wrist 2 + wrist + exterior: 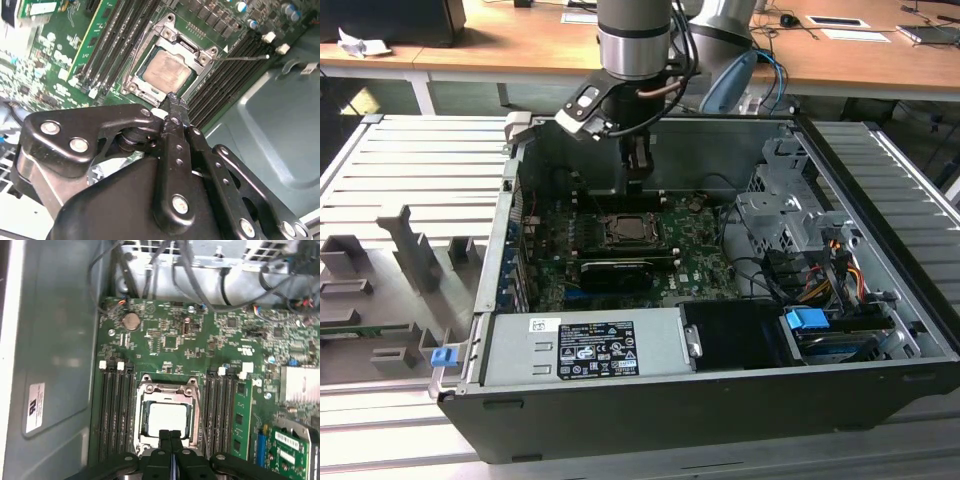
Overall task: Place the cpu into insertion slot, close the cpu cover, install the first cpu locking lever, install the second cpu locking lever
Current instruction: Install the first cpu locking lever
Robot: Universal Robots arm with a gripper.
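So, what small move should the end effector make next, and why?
Probably ease the shut end effector toward the thin metal lever: the pale square cpu already sits under the lowered silver frame cover, while that lever seems to stick out unlatched.

Gripper (173,100) w/ fingers pressed together, tip near cpu cover (145,90) edge; cpu (167,70) sits in cover's window; thin lever (245,57) lies across mem slots (220,85).
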